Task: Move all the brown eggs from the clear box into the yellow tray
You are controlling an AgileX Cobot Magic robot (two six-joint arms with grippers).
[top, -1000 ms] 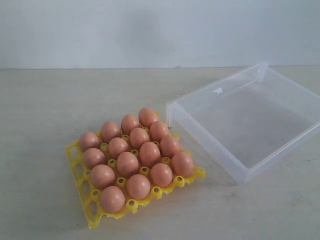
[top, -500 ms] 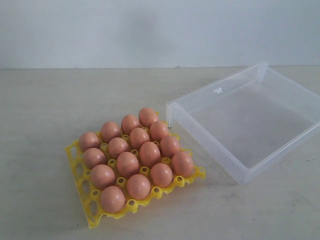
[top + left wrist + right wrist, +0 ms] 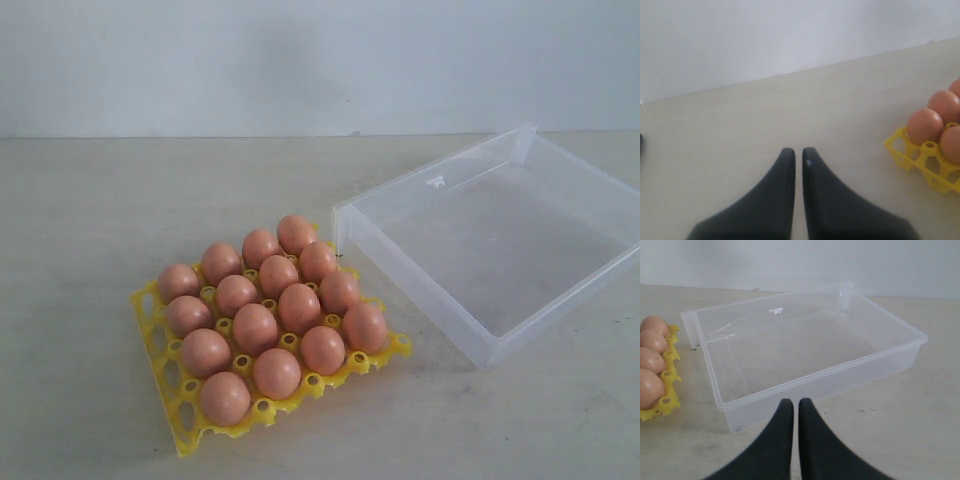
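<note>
Brown eggs (image 3: 268, 315) all sit in cups of the yellow tray (image 3: 398, 345) on the bench (image 3: 90, 220). Clear box (image 3: 400, 262) stands just beside the tray's far right corner. Left hand (image 3: 797, 155) and right hand (image 3: 792, 405): fingers drawn narrow, gripping nothing.

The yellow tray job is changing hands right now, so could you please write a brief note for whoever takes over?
Left tool: shut, holding nothing, pointing at bare table beside a corner of the yellow tray.
Right tool: shut, holding nothing, facing the clear box.
Things: sixteen brown eggs sit in the tray's cups; the box beside it holds no eggs.
Done: every visible egg is in the tray.
Left: nothing apparent to move.
</note>
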